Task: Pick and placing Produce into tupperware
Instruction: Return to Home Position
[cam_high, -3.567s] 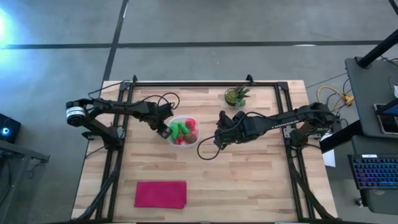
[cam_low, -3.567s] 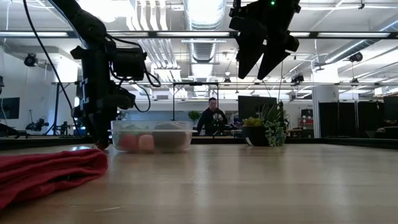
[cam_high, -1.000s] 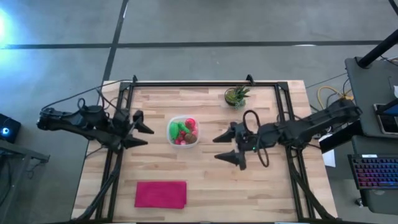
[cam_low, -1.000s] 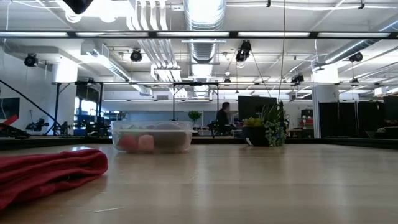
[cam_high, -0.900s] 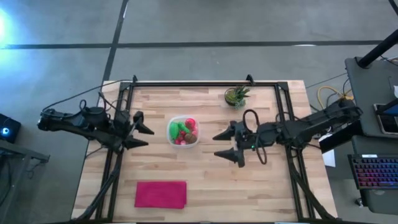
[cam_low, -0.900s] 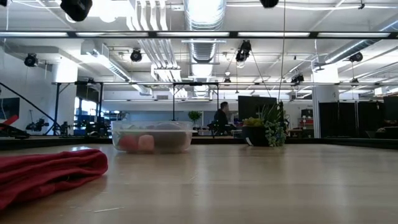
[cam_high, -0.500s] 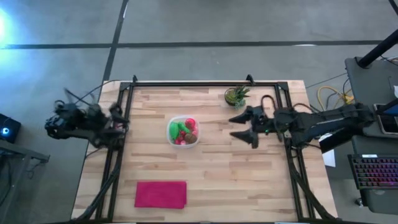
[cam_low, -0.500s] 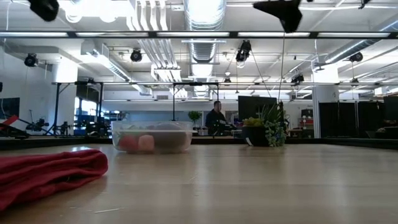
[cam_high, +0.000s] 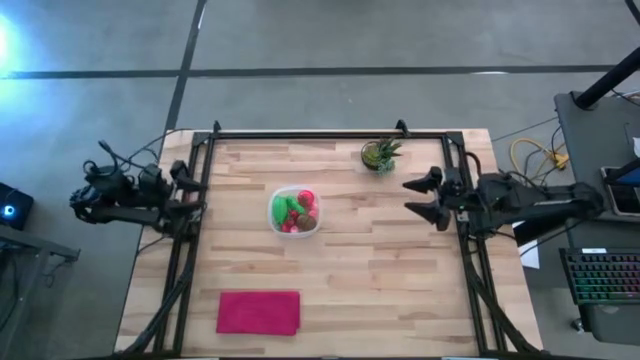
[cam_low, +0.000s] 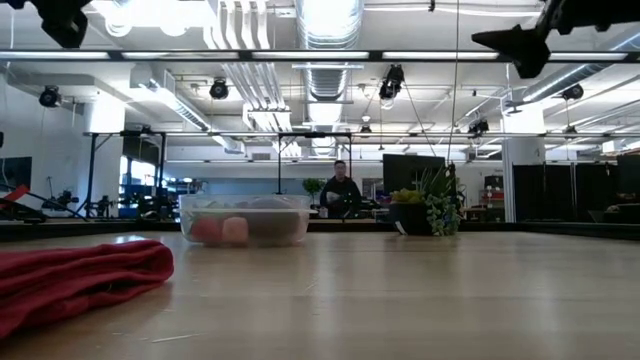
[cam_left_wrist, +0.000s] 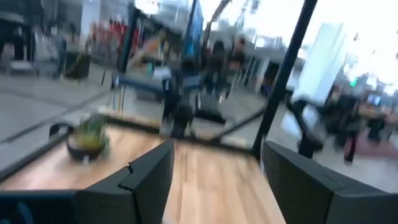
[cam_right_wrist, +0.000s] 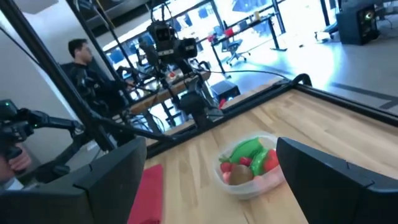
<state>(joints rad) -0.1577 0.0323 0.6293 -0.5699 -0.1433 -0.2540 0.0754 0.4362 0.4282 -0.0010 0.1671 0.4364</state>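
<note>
The clear tupperware (cam_high: 295, 211) stands on the table a little left of centre. It holds the produce (cam_right_wrist: 250, 159): green oblong pieces, red pieces and a brown lump. It also shows in the low view (cam_low: 245, 220). My left gripper (cam_high: 190, 187) is open and empty over the table's left edge, high above the top. My right gripper (cam_high: 418, 198) is open and empty, high above the table near its right edge, fingers pointing toward the tupperware. Both wrist views show wide gaps between the left fingers (cam_left_wrist: 214, 180) and the right fingers (cam_right_wrist: 211, 180).
A spiky green potted plant (cam_high: 380, 153) stands at the far edge, right of centre. A flat magenta cloth (cam_high: 258, 312) lies near the front left. A black frame rail (cam_high: 330, 134) runs round the table. A person (cam_right_wrist: 81, 62) sits beyond the left side.
Both arms have drawn back from the middle, the left fingers opening wider and the right ones staying open. My left gripper has gone toward the table's left edge, off the tabletop. My right gripper has gone toward the right edge and a little toward the far edge. The tupperware and produce have stayed put.
</note>
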